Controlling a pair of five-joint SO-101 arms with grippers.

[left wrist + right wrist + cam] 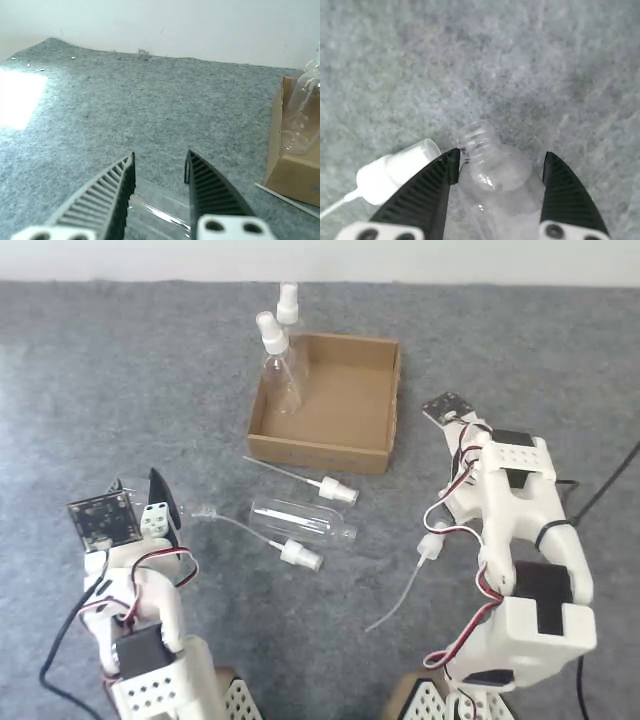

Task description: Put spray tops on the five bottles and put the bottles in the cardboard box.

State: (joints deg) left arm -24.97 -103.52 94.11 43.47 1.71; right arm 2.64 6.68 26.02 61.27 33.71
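Note:
The cardboard box (372, 405) stands at the far middle of the carpet. One capped bottle (281, 375) stands upright in its left corner, and a second capped bottle (288, 308) stands in the box just behind the first. A bare clear bottle (303, 519) lies in front of the box between two loose spray tops (338, 490) (301, 556). My left gripper (160, 157) (160, 502) is at the near left, shut on a clear bottle (156, 209) lying across its jaws. My right gripper (500, 152), under the right arm (515, 490), is shut on an open-necked bottle (492, 172), with a third spray top (395, 171) (431, 546) beside it.
Grey carpet covers the table and a white wall runs along its far edge. The box's edge (295, 170) and the bottles (300, 120) in it are far off in the left wrist view. The third spray top's long tube (395, 600) trails toward the near edge.

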